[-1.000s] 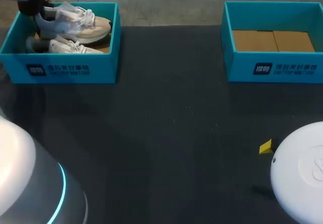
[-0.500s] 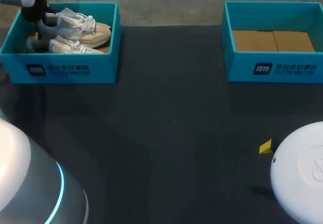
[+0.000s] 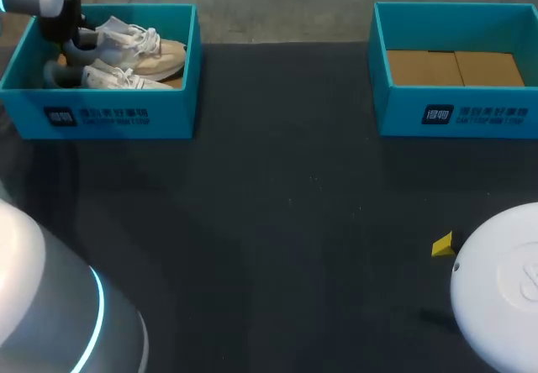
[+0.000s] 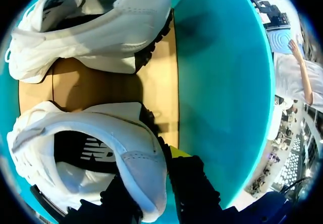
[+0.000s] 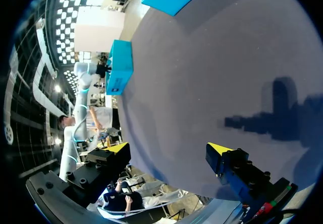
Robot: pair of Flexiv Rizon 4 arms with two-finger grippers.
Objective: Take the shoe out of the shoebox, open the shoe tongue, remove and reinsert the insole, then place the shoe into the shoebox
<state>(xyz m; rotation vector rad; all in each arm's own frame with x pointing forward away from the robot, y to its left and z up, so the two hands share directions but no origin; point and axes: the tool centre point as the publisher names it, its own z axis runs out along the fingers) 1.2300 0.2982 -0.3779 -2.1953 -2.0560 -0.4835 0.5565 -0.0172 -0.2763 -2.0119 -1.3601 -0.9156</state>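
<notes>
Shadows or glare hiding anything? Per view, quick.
Head view: even light, no glare on the table; the left gripper covers the heel of the shoe. Left wrist view: that gripped shoe throws a dark shadow on the cardboard floor of the shoebox. Right wrist view: a hard arm shadow lies on the table ahead of the open right gripper, with nothing under it.

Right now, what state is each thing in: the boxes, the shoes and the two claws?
Left teal cardboard shoebox: open, no lid, two sneakers inside.
Right teal cardboard shoebox: open, empty.
Rear white lace-up sneaker: in the left shoebox, heel gripped.
Front white lace-up sneaker: lying free in the same shoebox.
Left gripper: shut on the rear sneaker's heel.
Right gripper: open, holding nothing.
</notes>
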